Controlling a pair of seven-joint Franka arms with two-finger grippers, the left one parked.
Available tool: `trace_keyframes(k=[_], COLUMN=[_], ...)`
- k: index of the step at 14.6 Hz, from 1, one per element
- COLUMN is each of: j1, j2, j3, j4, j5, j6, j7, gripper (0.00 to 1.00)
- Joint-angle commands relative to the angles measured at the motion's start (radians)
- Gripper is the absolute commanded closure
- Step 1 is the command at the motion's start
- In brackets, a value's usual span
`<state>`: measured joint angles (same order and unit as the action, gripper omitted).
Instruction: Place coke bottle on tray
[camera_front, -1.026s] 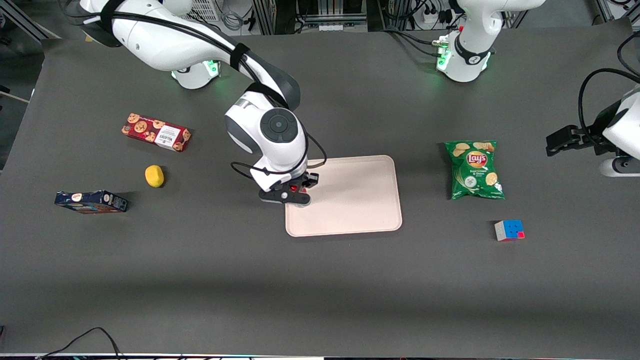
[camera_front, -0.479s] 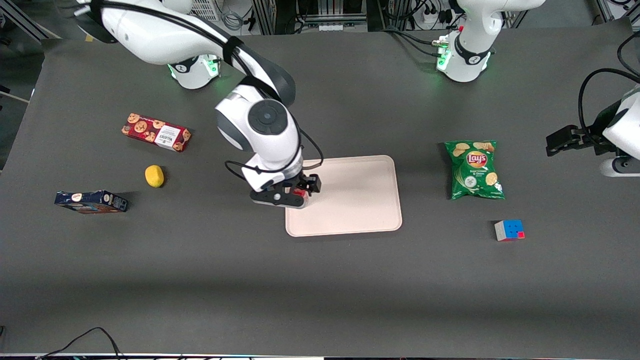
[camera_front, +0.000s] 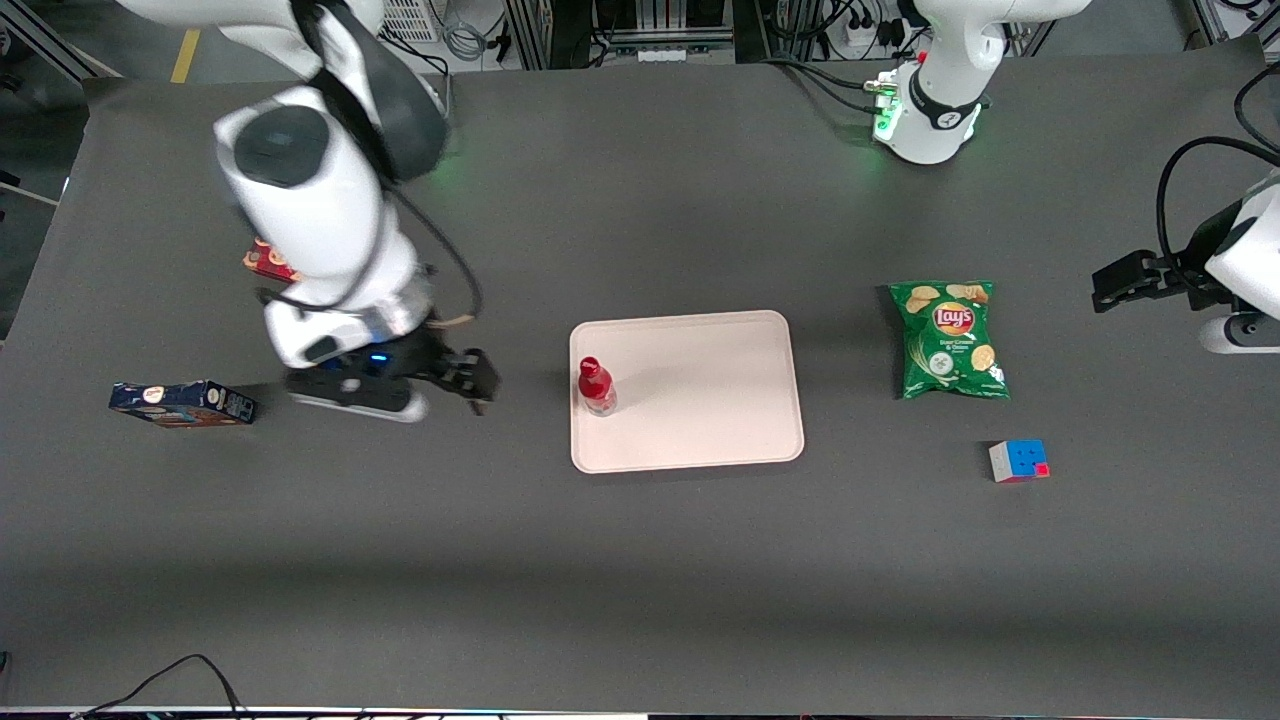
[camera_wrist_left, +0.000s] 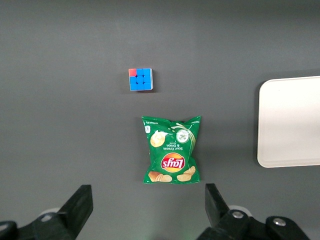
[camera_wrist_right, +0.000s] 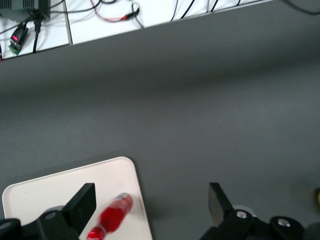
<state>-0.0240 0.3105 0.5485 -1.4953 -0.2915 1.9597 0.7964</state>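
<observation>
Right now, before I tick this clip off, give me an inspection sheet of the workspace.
Surface: dark grey table, flat.
Job's things: coke bottle stands upright on the tray, near the tray's edge toward the working arm's end.
Clutter: chips bag and puzzle cube toward the parked arm's end; blue box and a partly hidden red cookie box toward the working arm's end.
Grippers: gripper open, empty, above the table between the blue box and the tray.
Cables: one cable at the table's near edge.
Surroundings: racks and wiring above the table's top edge in the front view.
</observation>
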Motion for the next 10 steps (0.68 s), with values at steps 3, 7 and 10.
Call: trace_keyframes(k=[3,7,10], j1=[-0.024,-0.024,-0.025], j2=[-0.328,-0.392,-0.398], j3=[-0.304,-0.432,-0.476], j4=[-0.262,-0.261,-0.249], j5=[0.28,0.328,0.327], j6=[-0.008,-0.178,-0.188], j7=[-0.506,-0.706,-0.804], gripper=[0.0,0.0,0.0])
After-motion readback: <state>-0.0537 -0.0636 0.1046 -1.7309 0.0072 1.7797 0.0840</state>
